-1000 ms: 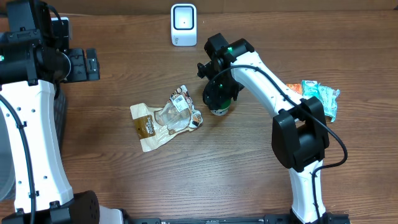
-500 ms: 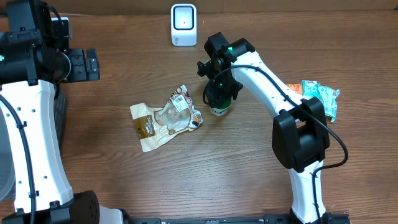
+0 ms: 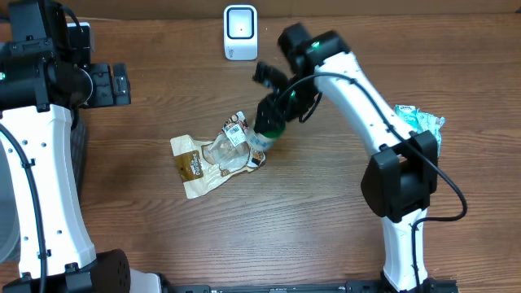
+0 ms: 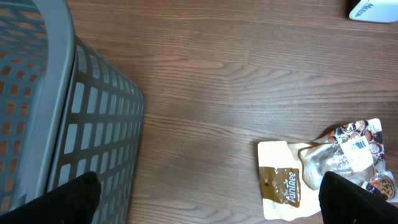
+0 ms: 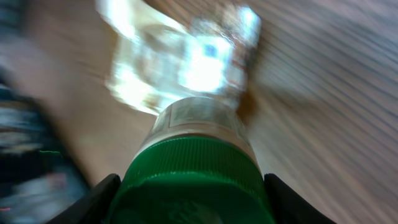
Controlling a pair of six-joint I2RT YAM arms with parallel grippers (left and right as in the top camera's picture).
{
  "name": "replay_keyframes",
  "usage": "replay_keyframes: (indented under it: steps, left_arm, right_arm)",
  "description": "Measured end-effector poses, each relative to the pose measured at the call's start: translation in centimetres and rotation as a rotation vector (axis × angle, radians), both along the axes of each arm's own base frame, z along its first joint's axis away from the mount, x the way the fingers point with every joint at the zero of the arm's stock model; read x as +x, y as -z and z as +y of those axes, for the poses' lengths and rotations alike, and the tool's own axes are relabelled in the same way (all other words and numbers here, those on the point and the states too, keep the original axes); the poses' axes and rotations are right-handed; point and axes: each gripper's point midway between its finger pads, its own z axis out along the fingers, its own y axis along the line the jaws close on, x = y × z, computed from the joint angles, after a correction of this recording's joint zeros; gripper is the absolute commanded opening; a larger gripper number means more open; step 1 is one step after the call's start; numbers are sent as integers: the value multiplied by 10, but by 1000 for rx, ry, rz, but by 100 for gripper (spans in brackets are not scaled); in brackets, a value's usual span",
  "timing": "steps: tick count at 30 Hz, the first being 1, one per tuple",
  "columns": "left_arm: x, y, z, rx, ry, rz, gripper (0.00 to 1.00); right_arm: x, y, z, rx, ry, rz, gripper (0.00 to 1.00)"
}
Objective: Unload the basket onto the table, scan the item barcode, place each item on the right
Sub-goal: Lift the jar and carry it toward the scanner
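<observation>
The green-capped bottle (image 3: 267,130) hangs tilted, its pale labelled body pointing down-left, apart from the white scanner (image 3: 240,32).

Brown wood-grain table (image 3: 326,236), flat. White boxy barcode scanner (image 3: 240,32) stands at the far edge, centre. Cream-and-brown plastic snack pouch with a clear window (image 3: 213,159) lies flat mid-table, barcode label at its right end. Teal crinkled snack packet (image 3: 422,124) lies near the right edge, partly behind the arm. Grey plastic mesh basket (image 4: 68,118) at the left side; cannot tell whether it rests on the tabletop.
</observation>
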Motion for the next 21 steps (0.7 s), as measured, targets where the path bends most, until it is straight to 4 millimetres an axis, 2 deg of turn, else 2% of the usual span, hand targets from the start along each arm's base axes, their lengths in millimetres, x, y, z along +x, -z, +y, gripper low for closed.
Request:
replay_keyframes:
  steps: [3,6,16,21]
  left_arm:
    - [0,0,0,0,0,0,99]
    - [0,0,0,0,0,0,99]
    - [0,0,0,0,0,0,100]
    - [0,0,0,0,0,0,100]
  right_arm:
    - [10,-36,7,185,45,33,25]
    - [19,-67,6,348,80,62,25]
    - [46,-133,-16,751,113,84,25]
    - [50,-153,-26,866,102,80,25]
